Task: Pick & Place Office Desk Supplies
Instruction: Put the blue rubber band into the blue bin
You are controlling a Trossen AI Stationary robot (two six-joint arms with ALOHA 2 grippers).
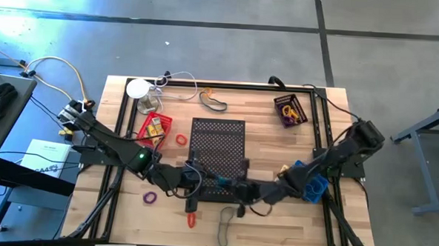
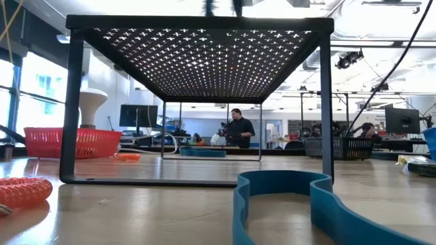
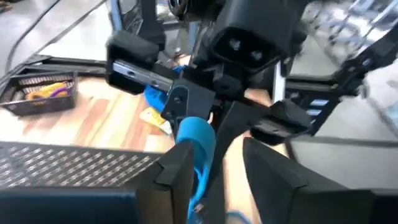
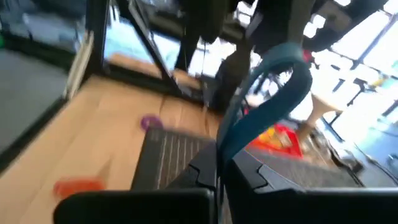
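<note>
A blue-teal rubber band (image 4: 273, 81) stands up as a loop from my right gripper (image 4: 219, 165), which is shut on it above the near edge of the black perforated stand (image 1: 219, 138). My left gripper (image 3: 214, 168) faces it from the table's left, open. Its fingers stand on either side of the band's (image 3: 196, 140) rounded end, close to one finger; I cannot tell whether they touch. In the high view the two grippers (image 1: 196, 183) (image 1: 240, 189) meet tip to tip. A purple loop (image 1: 150, 198), a red loop (image 1: 180, 139) and an orange-red coil (image 1: 191, 220) lie on the table. My right gripper pinches the blue-teal band between its two fingers at the loop's lower part (image 4: 227, 146). The fingers come roughly level from the table's right. The band is lifted clear, and its free loop arches up and away from the fingertips.
A second band (image 2: 286, 204) lies flat near the table's near edge. A red basket (image 1: 154, 127) sits left of the stand, a black basket (image 1: 290, 110) far right, a blue container (image 1: 311, 183) under the right arm. A white round disc (image 1: 137, 88) with cords stands far left.
</note>
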